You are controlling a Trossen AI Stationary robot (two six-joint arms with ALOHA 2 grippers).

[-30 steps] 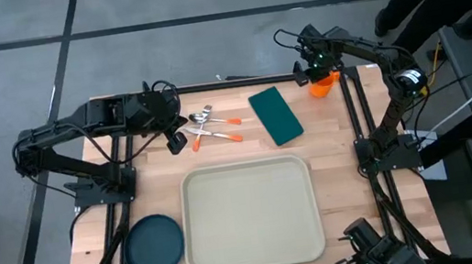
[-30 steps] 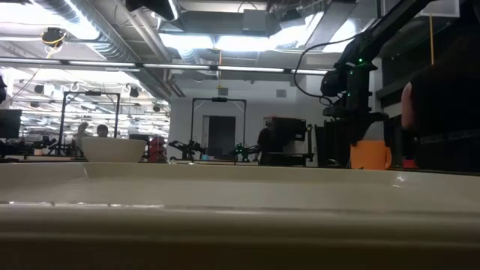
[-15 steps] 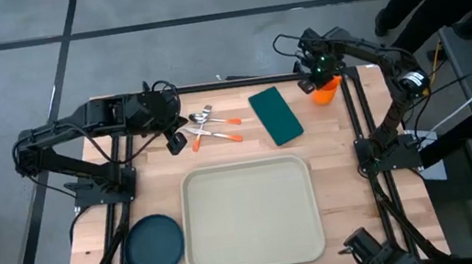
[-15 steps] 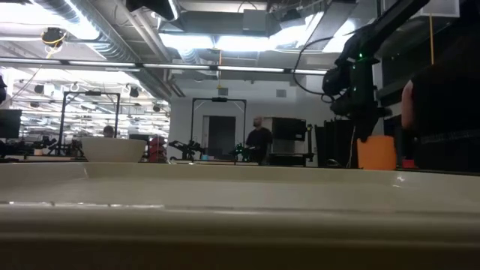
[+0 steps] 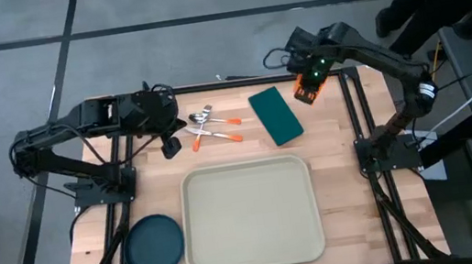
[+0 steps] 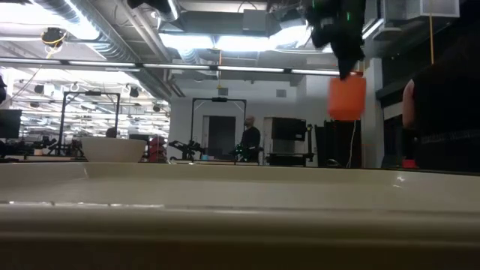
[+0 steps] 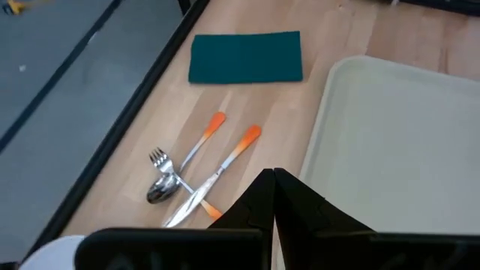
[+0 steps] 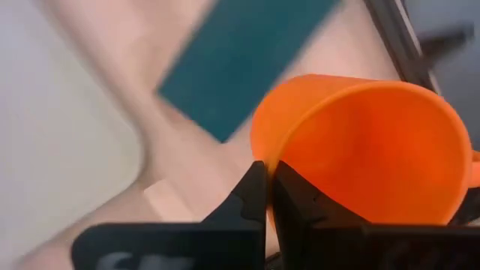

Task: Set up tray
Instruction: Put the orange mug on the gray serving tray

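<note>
The right pincer (image 5: 305,86) is clamped on the rim of a bright orange plastic cup (image 5: 308,88), carried well clear of the wooden bench (image 5: 331,151) near the far right corner, seemingly so it can pass over the dark green rectangular napkin (image 5: 275,114); the large cream plastic tray (image 5: 250,215) lies bare at the bench's near middle, likely the cup's destination; the left pincer (image 5: 171,147) waits, fingers together, just beside the orange-handled cutlery (image 5: 212,125).
</note>
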